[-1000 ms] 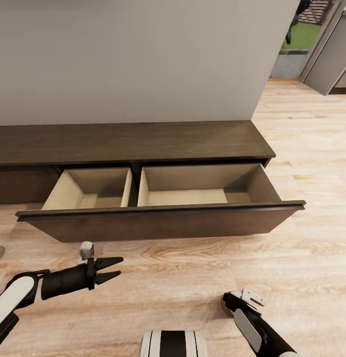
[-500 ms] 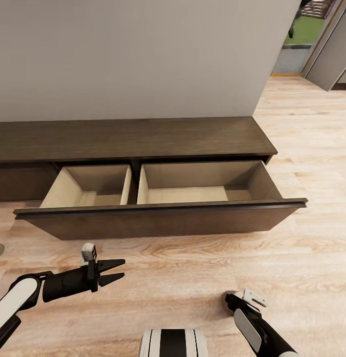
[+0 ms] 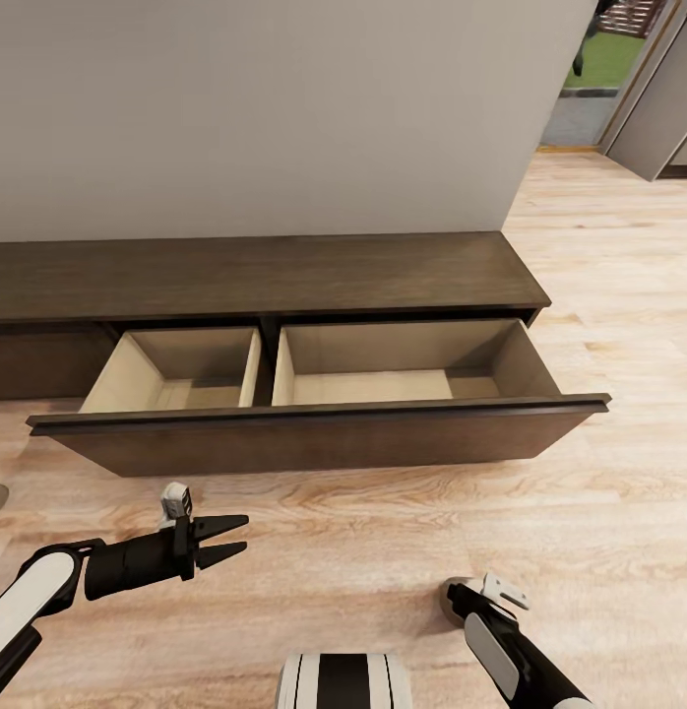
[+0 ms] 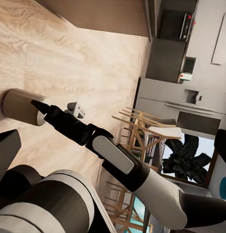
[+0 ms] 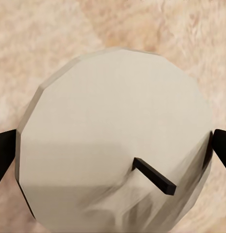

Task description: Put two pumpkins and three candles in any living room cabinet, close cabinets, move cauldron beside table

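Note:
The long dark-brown cabinet [image 3: 284,276] stands against the wall with its wide drawer [image 3: 314,439] pulled out. The drawer's two pale compartments show nothing inside. My left gripper [image 3: 243,532] hovers open over the floor in front of the drawer's left part, holding nothing. My right gripper [image 3: 451,597] points down at the floor near my base. In the right wrist view a pale candle [image 5: 108,111] with a dark wick sits between the two fingers, which touch its sides. The left wrist view shows the same candle [image 4: 18,106] at the tip of the right gripper [image 4: 39,108].
Light wood-plank floor [image 3: 403,532] spreads between me and the drawer. A doorway [image 3: 594,69] with a grey door [image 3: 658,108] opens at the far right. The left wrist view looks past my right arm to wooden chairs [image 4: 142,131] and kitchen appliances [image 4: 181,63].
The head view shifted slightly a second ago, so the cabinet sits a little higher in the picture. Both arms and the drawer have kept still since.

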Controlling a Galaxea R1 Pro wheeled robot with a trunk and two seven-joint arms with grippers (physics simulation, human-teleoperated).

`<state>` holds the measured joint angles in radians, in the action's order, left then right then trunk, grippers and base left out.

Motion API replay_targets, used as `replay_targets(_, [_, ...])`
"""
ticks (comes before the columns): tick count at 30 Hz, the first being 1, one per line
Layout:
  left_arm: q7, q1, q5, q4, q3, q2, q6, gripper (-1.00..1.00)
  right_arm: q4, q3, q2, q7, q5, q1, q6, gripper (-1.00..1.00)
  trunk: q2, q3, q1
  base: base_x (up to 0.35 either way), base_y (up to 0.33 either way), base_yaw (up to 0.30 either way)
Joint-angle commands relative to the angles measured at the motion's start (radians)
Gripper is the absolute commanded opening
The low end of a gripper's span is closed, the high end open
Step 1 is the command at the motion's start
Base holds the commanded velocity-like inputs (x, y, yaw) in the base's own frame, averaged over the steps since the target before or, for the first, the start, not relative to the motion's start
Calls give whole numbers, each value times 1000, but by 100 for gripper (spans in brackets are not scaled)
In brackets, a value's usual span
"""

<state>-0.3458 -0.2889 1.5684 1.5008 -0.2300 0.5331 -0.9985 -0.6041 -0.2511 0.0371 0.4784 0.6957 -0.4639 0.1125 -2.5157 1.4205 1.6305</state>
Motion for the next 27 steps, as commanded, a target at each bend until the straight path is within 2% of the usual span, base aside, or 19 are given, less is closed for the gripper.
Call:
replay_targets(1, [-8,-1,-6,0,-1,1,0,100,-2,-8,2,-46,24,1,3,-100,0,1,0,0,0,0])
replay_targets(22, [-7,-1,-7,-1,0,0,0,100,-2,-8,2,-46,22,1,3,-100,0,1,0,0,0,0])
replay_targets(27, [-7,-1,-7,-1,0,0,0,100,-2,-9,2,-47,22,1,3,-100,1,-18,-2,0,0,0])
